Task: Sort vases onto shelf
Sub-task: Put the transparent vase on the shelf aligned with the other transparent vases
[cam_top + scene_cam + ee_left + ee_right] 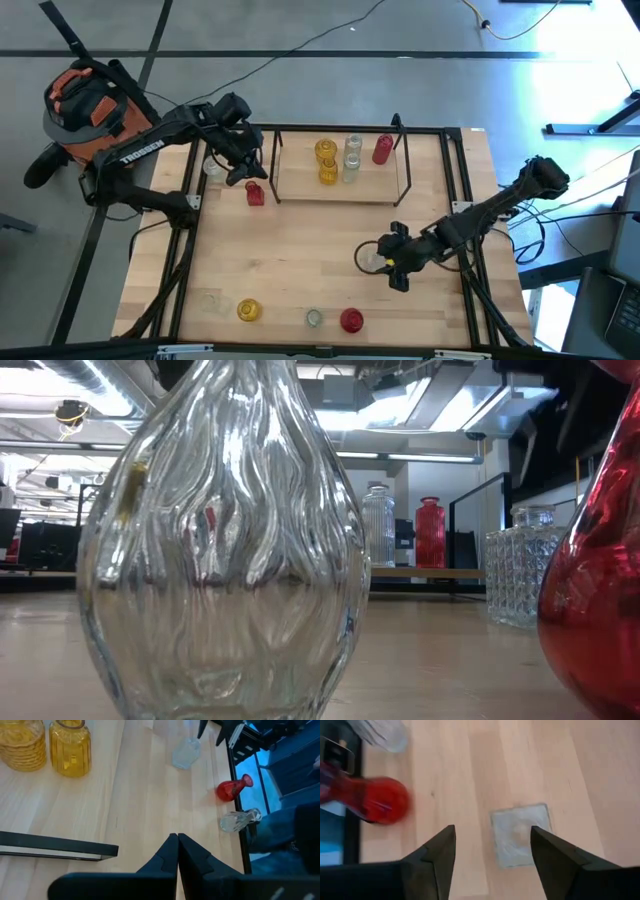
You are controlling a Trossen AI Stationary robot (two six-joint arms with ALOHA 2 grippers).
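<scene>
Nearest your low camera stands a clear ribbed vase (pixel 225 550), a red vase (pixel 600 580) beside it. Your right gripper (pixel 492 852) hangs open over a square clear jar (pixel 520 834) mid-table. Your left gripper (pixel 178 851), closed and empty, sits by the shelf (pixel 300 178), whose board holds five vases. The left arm reads "TROSSEN".

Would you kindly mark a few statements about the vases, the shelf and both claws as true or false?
1. The left claw is shut and holds nothing. True.
2. The right claw is clamped on a red vase. False: its jaws stand open around a clear square vase.
3. Two yellow vases stand on the shelf. True.
4. The shelf holds no red vase. False: a red vase stands at its right end.
</scene>
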